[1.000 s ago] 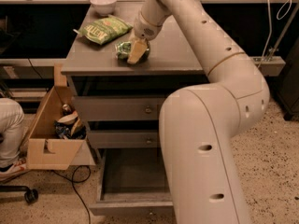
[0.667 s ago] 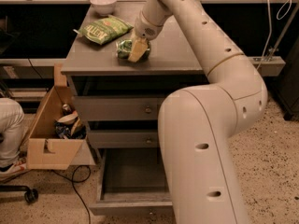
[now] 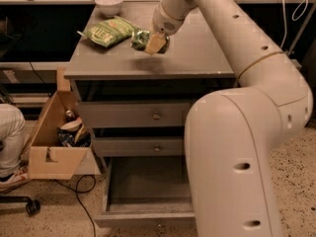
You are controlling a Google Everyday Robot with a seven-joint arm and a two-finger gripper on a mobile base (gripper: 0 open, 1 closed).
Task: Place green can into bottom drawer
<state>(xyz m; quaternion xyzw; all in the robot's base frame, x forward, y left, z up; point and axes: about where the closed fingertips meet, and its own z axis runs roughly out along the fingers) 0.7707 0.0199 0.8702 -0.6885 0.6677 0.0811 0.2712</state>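
The green can is held in my gripper, a little above the grey cabinet top; a shadow lies on the top beneath it. A tan finger covers the can's right side, and the gripper is shut on it. The bottom drawer stands pulled open below the two closed drawers. Its inside looks empty, and its small knob shows at the front. My arm hides the drawer's right part.
A flat green chip bag lies left of the can, and a white bowl stands behind it. An open cardboard box with clutter sits left of the cabinet. A person's leg and a floor cable are at the left.
The gripper has risen with the green can, moving up and slightly right off the cabinet top. The drawers and the chip bag have not moved.
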